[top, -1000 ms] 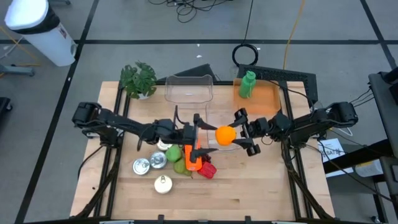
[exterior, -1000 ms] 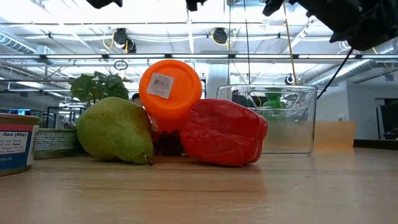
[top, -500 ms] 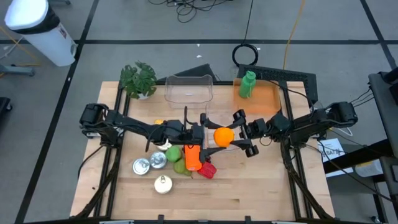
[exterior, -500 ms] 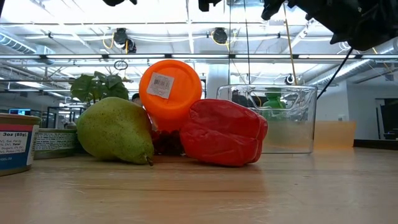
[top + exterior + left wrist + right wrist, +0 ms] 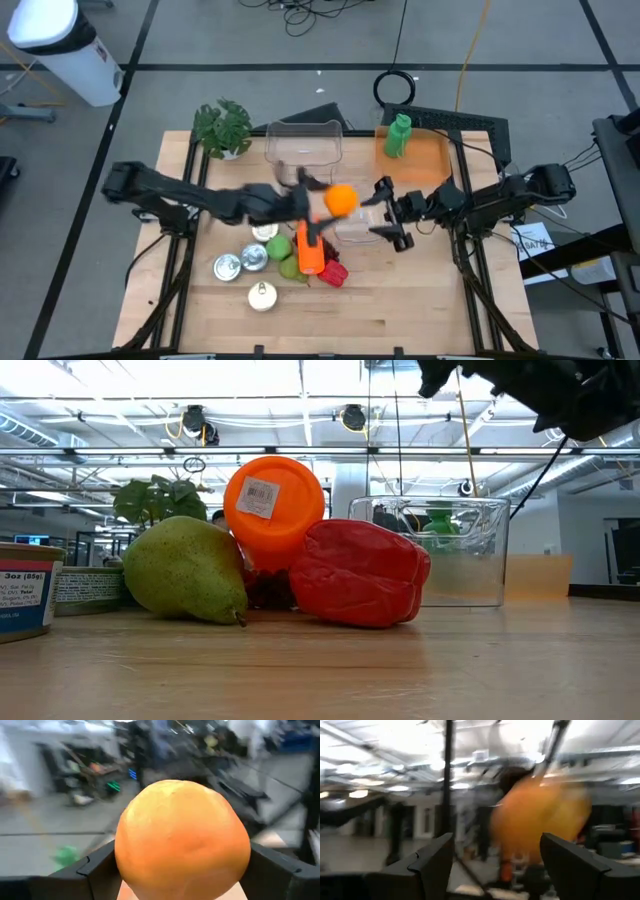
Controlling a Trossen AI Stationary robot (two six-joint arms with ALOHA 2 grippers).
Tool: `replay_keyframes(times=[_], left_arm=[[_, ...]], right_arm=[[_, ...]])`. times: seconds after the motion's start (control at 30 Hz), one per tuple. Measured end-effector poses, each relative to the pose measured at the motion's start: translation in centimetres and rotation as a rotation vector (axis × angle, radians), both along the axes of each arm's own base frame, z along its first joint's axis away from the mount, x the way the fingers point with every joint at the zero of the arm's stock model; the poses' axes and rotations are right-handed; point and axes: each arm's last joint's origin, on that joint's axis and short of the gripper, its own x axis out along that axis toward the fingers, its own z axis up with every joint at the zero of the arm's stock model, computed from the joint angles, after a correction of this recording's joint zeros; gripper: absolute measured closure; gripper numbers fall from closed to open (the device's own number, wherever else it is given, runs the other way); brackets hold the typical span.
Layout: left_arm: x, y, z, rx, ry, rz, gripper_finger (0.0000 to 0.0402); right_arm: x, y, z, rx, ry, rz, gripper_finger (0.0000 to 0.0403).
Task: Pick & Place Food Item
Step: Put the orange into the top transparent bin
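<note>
An orange (image 5: 341, 199) hangs in the air above the table's middle, with my left gripper (image 5: 328, 204) shut on it; in the left wrist view the orange (image 5: 182, 837) fills the gap between the two fingers. My right gripper (image 5: 380, 212) stands just to the orange's right, open, with nothing between its fingers (image 5: 434, 862); the orange (image 5: 540, 822) shows a little beyond them. A clear container (image 5: 303, 145) stands on the table farther back. My left gripper pinches the orange between its two fingers, one on each side (image 5: 122, 870). The fingers (image 5: 97, 867) come level from the table's left. The orange is lifted clear of the table and of my right gripper.
Below the orange lie a green pear (image 5: 187, 570), a red pepper (image 5: 360, 572), an orange bottle (image 5: 273, 498) and cans (image 5: 240, 263). A potted plant (image 5: 222, 126) stands at the far left, a green bottle (image 5: 399, 135) on an orange tray at the far right.
My right gripper has opened and let go of the orange. My left gripper has closed on it from the left, then risen and drawn back toward the table's left and far edge, carrying the orange away from my right gripper's fingers.
</note>
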Motion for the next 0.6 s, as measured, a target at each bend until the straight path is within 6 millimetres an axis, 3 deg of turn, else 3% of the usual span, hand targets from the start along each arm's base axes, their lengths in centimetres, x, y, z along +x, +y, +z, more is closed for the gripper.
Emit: replay_keyframes(times=[0.17, 0.27, 0.37, 0.53, 0.6], left_arm=[[-3.9, 2.6, 1.7, 0.026, 0.144, 0.249, 0.0080], [-6.4, 5.9, 3.9, -0.063, 0.200, 0.370, 0.0080], [-8.2, 9.5, 4.7, -0.185, 0.323, 0.465, 0.0080], [-9.2, 15.6, 3.8, -0.403, 0.504, 0.481, 0.0080], [-9.1, 17.8, 2.4, -0.490, 0.564, 0.467, 0.0080]], right_arm=[[0.1, -0.1, -0.1, 0.001, 0.010, -0.021, 0.0112], [0.1, -0.2, -0.1, -0.003, 0.009, -0.022, 0.0114], [0.1, -0.4, 0.0, 0.008, 0.002, -0.055, 0.0118], [0.1, -0.8, -0.1, 0.016, 0.010, -0.091, 0.0122], [0.1, -0.9, -0.1, 0.028, 0.013, -0.089, 0.0122]])
